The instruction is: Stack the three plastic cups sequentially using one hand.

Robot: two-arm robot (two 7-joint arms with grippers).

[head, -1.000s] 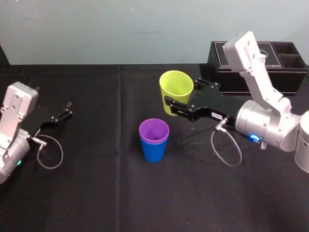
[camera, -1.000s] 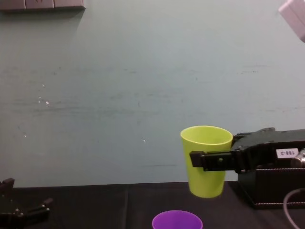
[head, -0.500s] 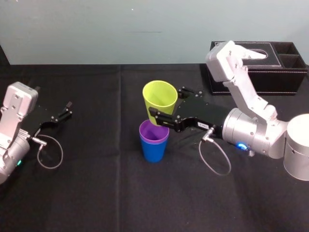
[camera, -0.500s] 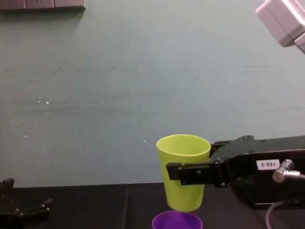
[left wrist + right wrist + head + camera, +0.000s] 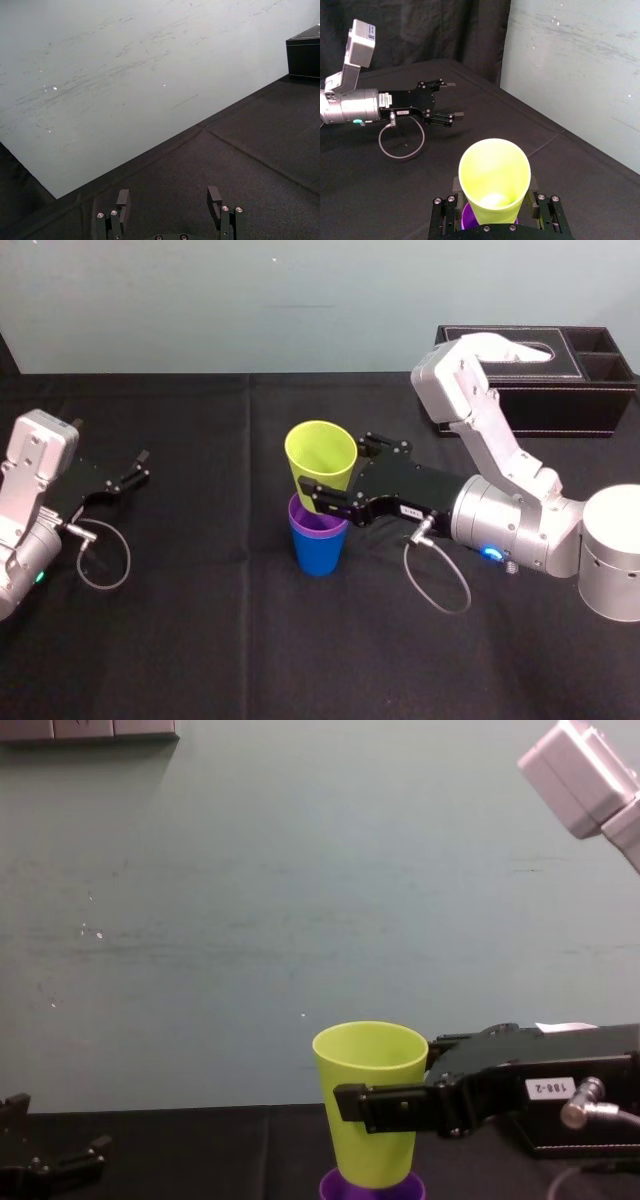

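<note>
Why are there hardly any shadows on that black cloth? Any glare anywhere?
Head view: the cloth swallows shadows, even below the yellow-green cup held by the right gripper and beside the idle, open left gripper. Right wrist view: a pale bright patch shows in the cup's bottom. Left wrist view: the wall is bright, with a few tiny glints.

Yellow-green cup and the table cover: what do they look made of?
Yellow-green cup, held by the right gripper: likely plastic, smooth, thin-walled, even colour with a soft sheen at the rim. Table cover: black cloth, matte, probably woven; a straight crease line runs across it. Left gripper sits idle, open, at left.
</note>
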